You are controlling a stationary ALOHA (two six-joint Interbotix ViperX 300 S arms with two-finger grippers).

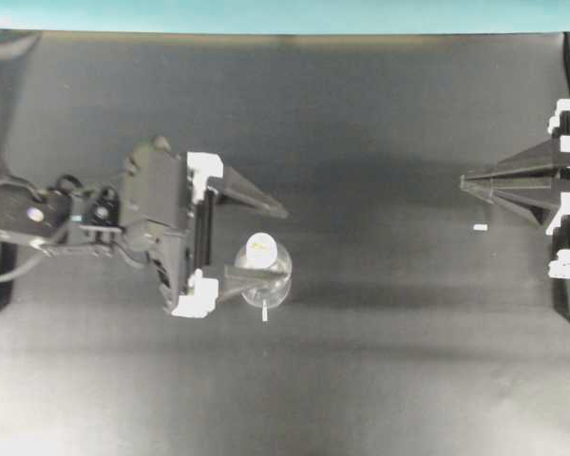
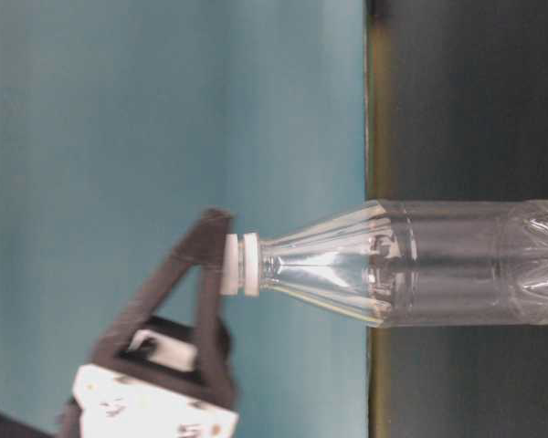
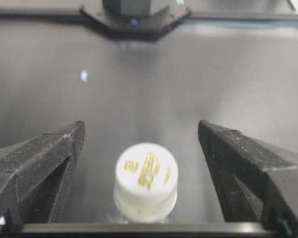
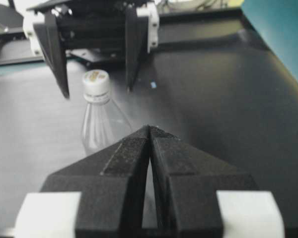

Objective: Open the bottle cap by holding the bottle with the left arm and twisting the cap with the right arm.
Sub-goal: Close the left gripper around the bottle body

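The small clear plastic bottle (image 1: 266, 275) stands upright near the middle of the dark surface (image 1: 380, 380), its long axis vertical and its round white bottle cap (image 3: 146, 178) on top. The left arm's black pincer (image 1: 271, 242) is by far the nearer: wide open, holding nothing, it hovers at cap level with a finger on either side, above the body it must clamp. The right arm's pincer (image 1: 467, 180) waits fully shut and empty at the surface's right edge, pointing across at the bottle.
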